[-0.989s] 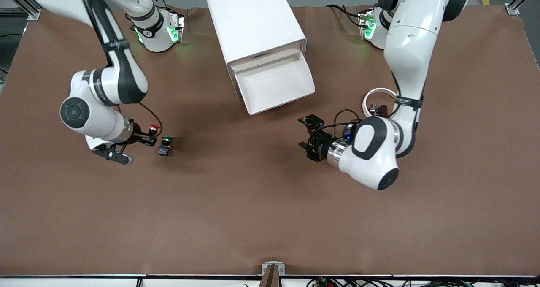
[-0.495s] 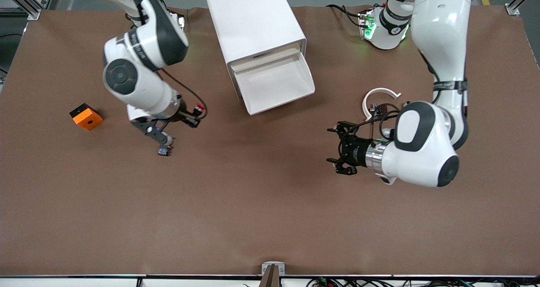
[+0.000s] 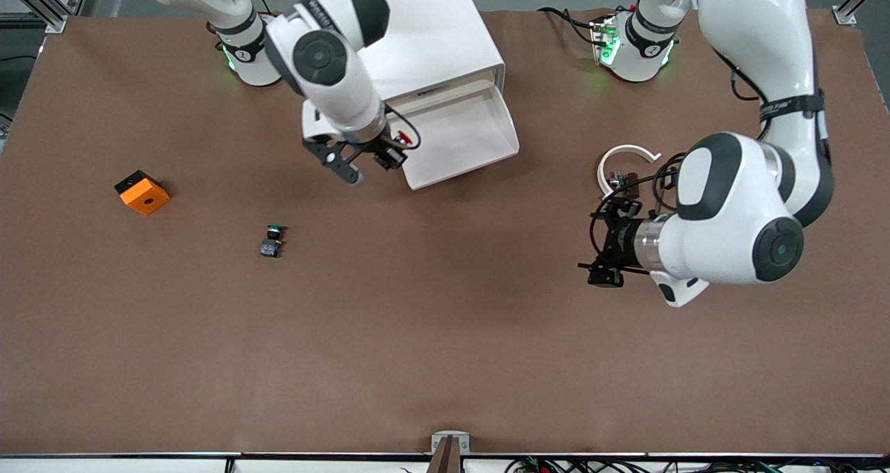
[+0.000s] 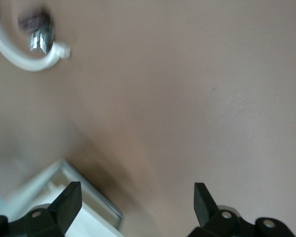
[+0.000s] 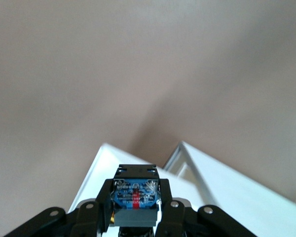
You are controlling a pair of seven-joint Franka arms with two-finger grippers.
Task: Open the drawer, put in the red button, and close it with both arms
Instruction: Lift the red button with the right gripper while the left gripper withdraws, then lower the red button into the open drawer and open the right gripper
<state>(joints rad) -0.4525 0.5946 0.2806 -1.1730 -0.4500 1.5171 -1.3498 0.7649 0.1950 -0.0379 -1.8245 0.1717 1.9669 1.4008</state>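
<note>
**Red button carried to the rim of the open drawer**

Clamped on the red button (image 5: 136, 202) between the fingers of the right gripper (image 3: 389, 154), blue-grey base toward the wrist camera, red cap (image 3: 405, 139) pointing toward the tray. Held in the air over the corner of the pulled-out drawer (image 3: 455, 135), at the edge toward the right arm's end of the table; not yet squarely over the white floor of the tray, so probably a little more travel needed before letting go. Gripped by the block base, likely so that the cap stays free and the part drops flat.

Top drawer of the white cabinet (image 3: 417, 28) standing fully out, nothing visible inside.

Left gripper (image 3: 607, 245) spread wide and holding nothing, hanging over bare brown table (image 3: 445, 334) near the white C-shaped ring (image 3: 612, 158); still moving away, apparently kept clear of the drawer until closing needs both arms.

Left untouched on the table: the green-capped twin button (image 3: 272, 240), nearer the front camera, and 1 orange block (image 3: 142, 192) toward the right arm's end.
</note>
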